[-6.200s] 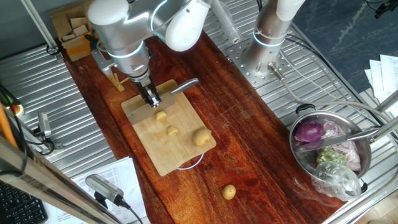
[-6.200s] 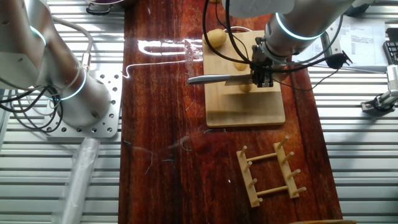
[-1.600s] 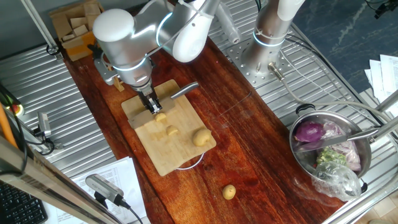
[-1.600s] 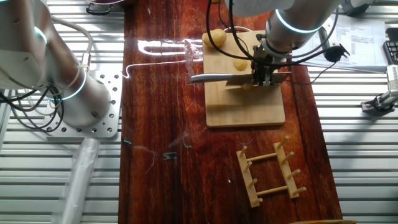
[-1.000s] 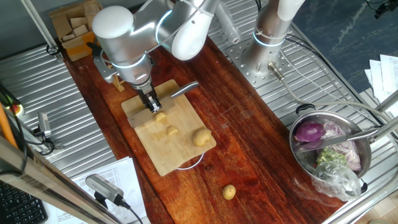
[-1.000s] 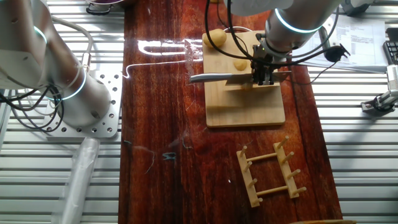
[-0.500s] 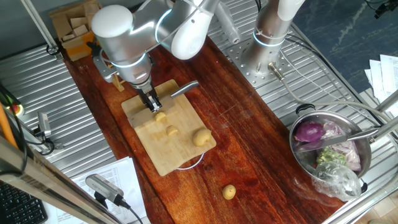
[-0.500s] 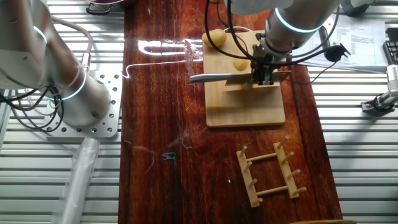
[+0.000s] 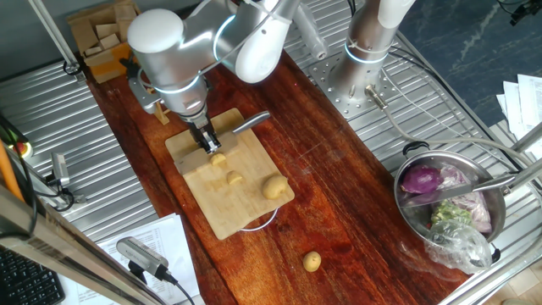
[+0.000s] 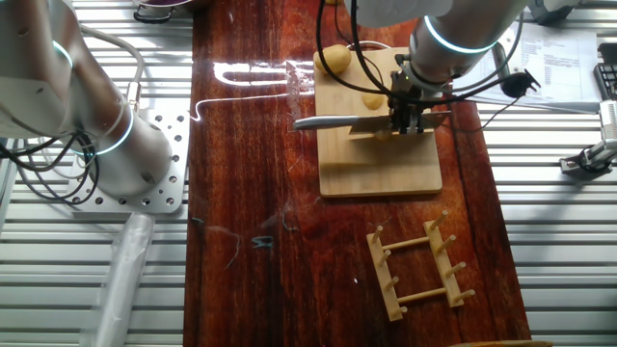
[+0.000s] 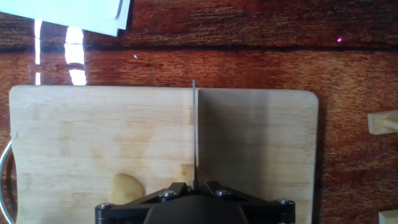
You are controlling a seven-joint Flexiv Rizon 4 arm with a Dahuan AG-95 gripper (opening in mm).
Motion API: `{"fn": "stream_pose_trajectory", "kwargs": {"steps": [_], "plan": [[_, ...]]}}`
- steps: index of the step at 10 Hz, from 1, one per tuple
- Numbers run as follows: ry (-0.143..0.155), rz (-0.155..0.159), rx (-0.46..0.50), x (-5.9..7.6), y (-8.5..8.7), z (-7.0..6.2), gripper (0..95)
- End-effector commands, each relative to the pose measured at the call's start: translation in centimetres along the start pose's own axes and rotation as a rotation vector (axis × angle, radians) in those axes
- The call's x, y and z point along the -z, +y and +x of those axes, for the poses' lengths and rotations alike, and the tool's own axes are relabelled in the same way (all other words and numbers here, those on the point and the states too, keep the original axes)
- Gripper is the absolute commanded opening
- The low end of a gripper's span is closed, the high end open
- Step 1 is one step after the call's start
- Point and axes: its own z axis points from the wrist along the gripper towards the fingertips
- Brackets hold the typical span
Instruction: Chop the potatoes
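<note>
Potatoes, on board: three pale pieces on the cutting board (image 9: pixel 222 188). Small piece under the blade (image 9: pixel 219 158) sits at the board's 11 o'clock region in one fixed view; second small piece (image 9: pixel 234 178) just beside it toward 5 o'clock; large potato (image 9: pixel 273 186) near the board's 3 o'clock edge. In the hand view one pale piece (image 11: pixel 125 187) shows at 7 o'clock of the frame, left of the blade line.

Potato, off board: one stray potato (image 9: pixel 312 261) on the dark wooden table (image 9: pixel 339 169), well apart from the board toward 5 o'clock.

Knife (image 10: pixel 337 122): handle projects toward 9 o'clock in the other fixed view; blade seen edge-on in the hand view, running toward 12 o'clock.

Gripper (image 10: pixel 406 118): clenched on the knife, directly over the small piece.

Change since a second ago: slight. The arm has shifted a little over the last half second; the blade is again over the same small piece and no piece has moved. The two small pieces look like split halves. Judgement: a chopping stroke is in progress on the first small piece, with most of the task outstanding.

Periphery: metal bowl (image 9: pixel 500 212) with purple onion (image 9: pixel 421 180) at 4 o'clock; wooden rack (image 10: pixel 419 265) at 6 o'clock of the board in the other fixed view.
</note>
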Motion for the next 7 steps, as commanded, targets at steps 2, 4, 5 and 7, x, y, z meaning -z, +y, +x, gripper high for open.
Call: {"fn": "stream_pose_trajectory", "kwargs": {"steps": [2,4,5,7], "plan": [[-0.010,0.000,-0.003,-0.06,-0.08,0.17,0.0],[-0.014,-0.004,-0.011,-0.13,0.38,-0.34,0.0],[-0.012,0.002,-0.013,-0.21,0.55,-0.34,0.0],[-0.012,0.006,-0.010,-0.25,0.46,-0.20,0.0]]}}
